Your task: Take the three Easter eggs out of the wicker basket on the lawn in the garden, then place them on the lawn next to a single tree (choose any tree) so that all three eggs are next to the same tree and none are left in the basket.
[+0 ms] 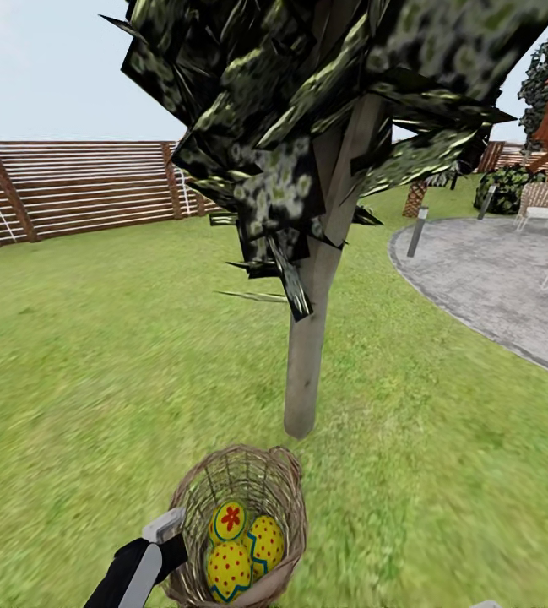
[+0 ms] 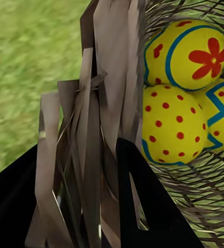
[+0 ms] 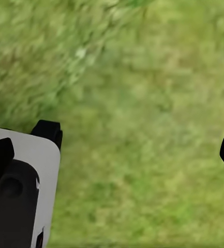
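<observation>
Three eggs (image 1: 238, 547) lie in the basket (image 1: 286, 490), none set out yet. The left gripper (image 2: 91, 170) is clamped on the basket's rim, holding it above the lawn (image 1: 96, 380) just beside the tree (image 1: 307, 371). The right gripper (image 3: 137, 150) hangs wide open over grass, holding nothing.

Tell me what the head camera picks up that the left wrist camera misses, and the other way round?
Head view only: the tree with its pale trunk and dark leaves, standing just beyond the basket, plus the fence, a paved area and sky.

Left wrist view only: a close look at the jaws gripping the basket's woven rim, one black finger inside the wall and the other outside.

Both: the basket, the three eggs in it, and the lawn.
</observation>
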You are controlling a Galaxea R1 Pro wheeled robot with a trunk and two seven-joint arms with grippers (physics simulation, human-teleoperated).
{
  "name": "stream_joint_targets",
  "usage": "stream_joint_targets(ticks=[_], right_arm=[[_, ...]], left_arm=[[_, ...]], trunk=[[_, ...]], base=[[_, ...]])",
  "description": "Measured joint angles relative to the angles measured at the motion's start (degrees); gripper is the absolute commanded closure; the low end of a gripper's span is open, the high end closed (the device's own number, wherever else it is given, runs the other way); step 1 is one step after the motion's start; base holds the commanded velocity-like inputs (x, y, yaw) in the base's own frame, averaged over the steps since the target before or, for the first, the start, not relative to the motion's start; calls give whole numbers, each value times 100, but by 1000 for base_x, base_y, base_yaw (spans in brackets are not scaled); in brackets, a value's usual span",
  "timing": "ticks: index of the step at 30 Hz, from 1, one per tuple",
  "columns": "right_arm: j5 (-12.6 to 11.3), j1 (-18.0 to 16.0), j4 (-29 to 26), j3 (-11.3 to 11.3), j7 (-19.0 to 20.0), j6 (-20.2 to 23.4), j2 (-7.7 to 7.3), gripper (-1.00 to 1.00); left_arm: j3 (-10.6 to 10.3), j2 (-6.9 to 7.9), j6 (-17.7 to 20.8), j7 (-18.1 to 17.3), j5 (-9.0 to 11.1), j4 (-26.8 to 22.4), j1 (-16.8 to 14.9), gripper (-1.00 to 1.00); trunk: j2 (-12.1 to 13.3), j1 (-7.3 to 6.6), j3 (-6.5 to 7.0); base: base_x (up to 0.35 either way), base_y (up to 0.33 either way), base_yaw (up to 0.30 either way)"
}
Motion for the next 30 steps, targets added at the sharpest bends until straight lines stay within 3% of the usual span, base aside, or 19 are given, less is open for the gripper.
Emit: stream_joint_targets(ticks=[18,30], right_arm=[[-8,0,0,-2,0,0,0,-100],[-1,0,9,-4,0,-23,0,-100]], left_arm=[[37,9,7,1,3,-23,-2,100],[45,9,-5,-1,-2,-81,-3,100]], trunk=[[-723,394,-489],[-1205,660,-710]], base=[[163,0,0],[5,0,0]])
